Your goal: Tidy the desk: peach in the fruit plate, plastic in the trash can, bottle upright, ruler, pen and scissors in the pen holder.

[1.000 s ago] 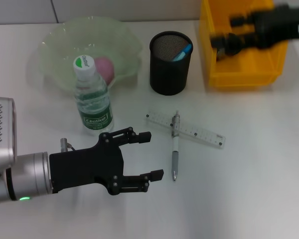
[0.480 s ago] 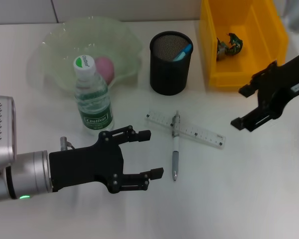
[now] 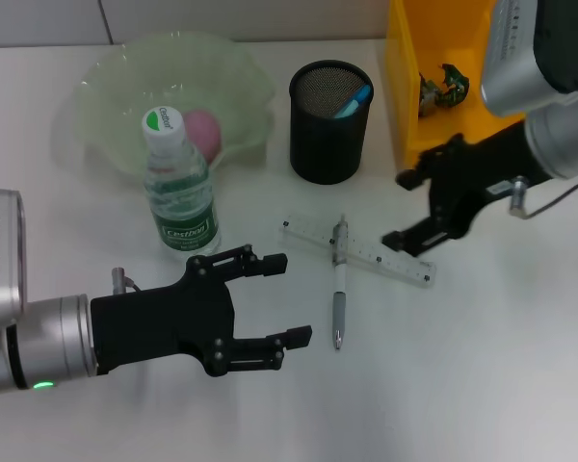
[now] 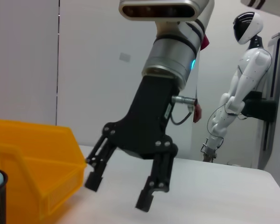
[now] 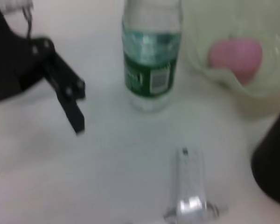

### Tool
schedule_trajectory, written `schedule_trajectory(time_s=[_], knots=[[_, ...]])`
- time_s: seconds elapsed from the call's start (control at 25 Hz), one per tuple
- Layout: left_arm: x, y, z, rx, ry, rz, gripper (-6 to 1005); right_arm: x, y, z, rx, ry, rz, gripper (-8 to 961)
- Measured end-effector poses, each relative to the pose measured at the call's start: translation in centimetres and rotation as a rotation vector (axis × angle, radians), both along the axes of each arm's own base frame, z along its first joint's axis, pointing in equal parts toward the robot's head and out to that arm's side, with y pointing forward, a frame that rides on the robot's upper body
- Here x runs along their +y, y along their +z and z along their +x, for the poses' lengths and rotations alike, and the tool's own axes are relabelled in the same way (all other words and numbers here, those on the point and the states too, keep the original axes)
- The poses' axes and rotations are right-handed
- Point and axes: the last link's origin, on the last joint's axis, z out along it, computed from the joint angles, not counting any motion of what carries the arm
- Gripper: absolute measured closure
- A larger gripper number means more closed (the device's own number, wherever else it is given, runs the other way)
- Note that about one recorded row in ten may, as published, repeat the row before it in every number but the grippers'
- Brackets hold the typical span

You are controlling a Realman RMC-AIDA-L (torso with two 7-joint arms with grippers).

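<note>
The pink peach (image 3: 200,130) lies in the green glass fruit plate (image 3: 106,87). In front of the plate the bottle (image 3: 178,188) stands upright. A clear ruler (image 3: 390,258) lies flat at mid-table, with the pen (image 3: 338,289) across it. Behind them stands the black mesh pen holder (image 3: 329,125); a blue handle (image 3: 354,99) shows inside, and I cannot tell if it is the scissors. Crumpled plastic (image 3: 443,85) rests in the yellow trash can (image 3: 409,106). My right gripper (image 3: 398,208) hangs open just right of the ruler's far end. My left gripper (image 3: 281,298) is open, left of the pen.
The left wrist view shows the right gripper (image 4: 117,192) open above the table beside the yellow trash can (image 4: 37,172). A white humanoid robot (image 4: 238,79) stands far behind the table. White tabletop stretches to the front and right of the pen.
My right arm left the yellow trash can, where the plastic now lies, and swung down and left to the ruler's right end. The left arm barely shifted.
</note>
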Motion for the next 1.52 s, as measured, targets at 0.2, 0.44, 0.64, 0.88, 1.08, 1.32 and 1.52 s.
schedule_trajectory(time_s=[0.2, 0.44, 0.64, 0.88, 1.08, 1.32, 1.52], knots=[[-0.5, 0.4, -0.4, -0.008, 0.007, -0.009, 167, 1.1, -1.3, 0.1, 0.083, 0.018, 0.02, 124], [-1.0, 2.1, -2.1, 0.002, 0.056, 0.005, 167, 1.8, -2.6, 0.3, 0.072, 0.024, -0.002, 124], [-1.2, 2.7, -2.4, -0.002, 0.062, -0.005, 167, 2.3, -2.9, -0.8, 0.078, 0.002, -0.003, 124], [-0.8, 3.0, -1.9, -0.002, 0.039, -0.023, 167, 2.6, -2.8, -2.0, 0.082, -0.023, -0.005, 124], [-0.7, 2.0, -1.1, 0.032, 0.018, -0.083, 167, 2.5, -3.0, -1.7, 0.041, -0.028, -0.017, 124], [0.0, 1.3, -0.4, 0.04, 0.018, -0.097, 167, 2.4, -3.9, -0.9, -0.007, -0.046, -0.04, 124], [0.3, 0.8, -0.3, 0.06, 0.028, -0.093, 167, 2.6, -4.9, -0.8, -0.015, -0.065, -0.061, 125]])
